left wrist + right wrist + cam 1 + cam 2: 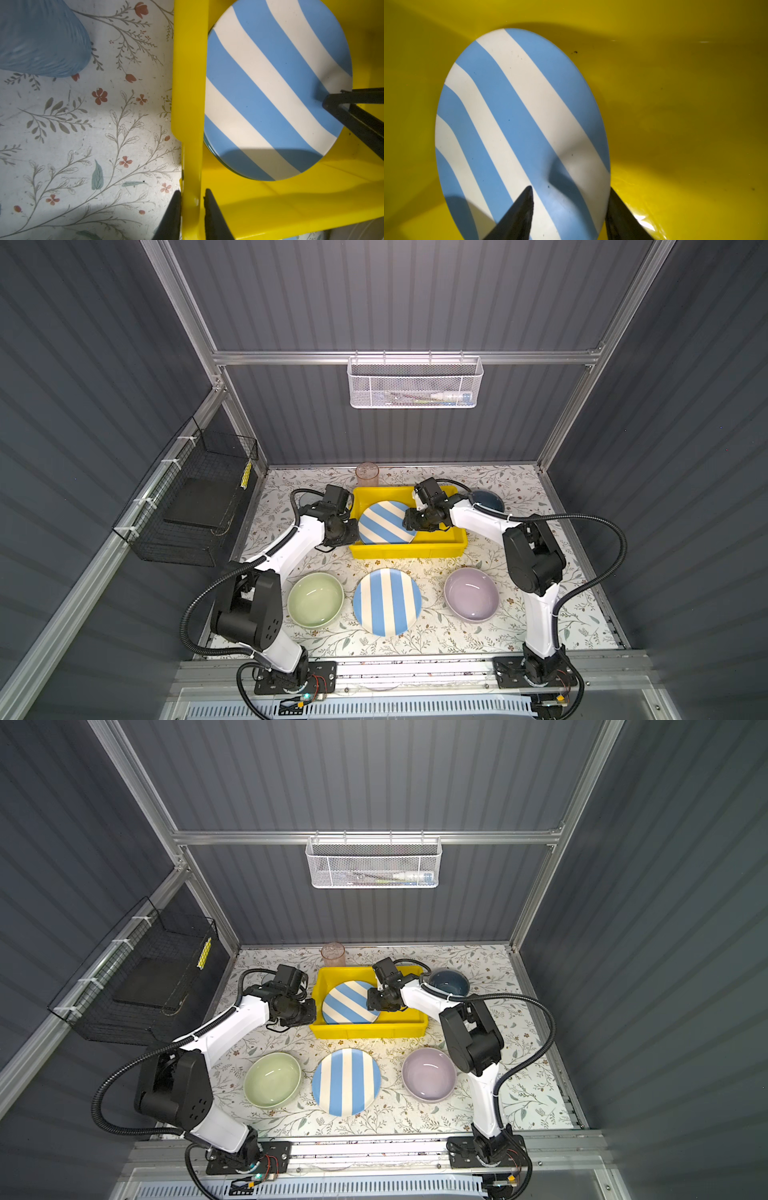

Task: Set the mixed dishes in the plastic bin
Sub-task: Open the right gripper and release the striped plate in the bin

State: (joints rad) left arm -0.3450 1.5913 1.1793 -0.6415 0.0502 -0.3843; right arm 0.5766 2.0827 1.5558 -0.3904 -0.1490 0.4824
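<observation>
The yellow plastic bin (407, 551) (368, 1029) stands at the back middle of the table. A blue-white striped plate (384, 522) (519, 124) lies inside it. My left gripper (353, 531) (192, 199) is shut on the bin's left wall (188, 83). My right gripper (409, 524) (571, 188) is open at the plate's right edge, one finger over the plate and one outside its rim. In front of the bin sit a pale green bowl (316, 599), a second striped plate (387, 600) and a lilac bowl (471, 594). A blue bowl (488, 499) lies behind my right arm.
A pinkish tumbler (367, 475) stands behind the bin, and a bluish tumbler (41, 37) stands left of it. A white mesh basket (415, 383) hangs on the back wall. A black wire basket (195, 497) hangs on the left wall.
</observation>
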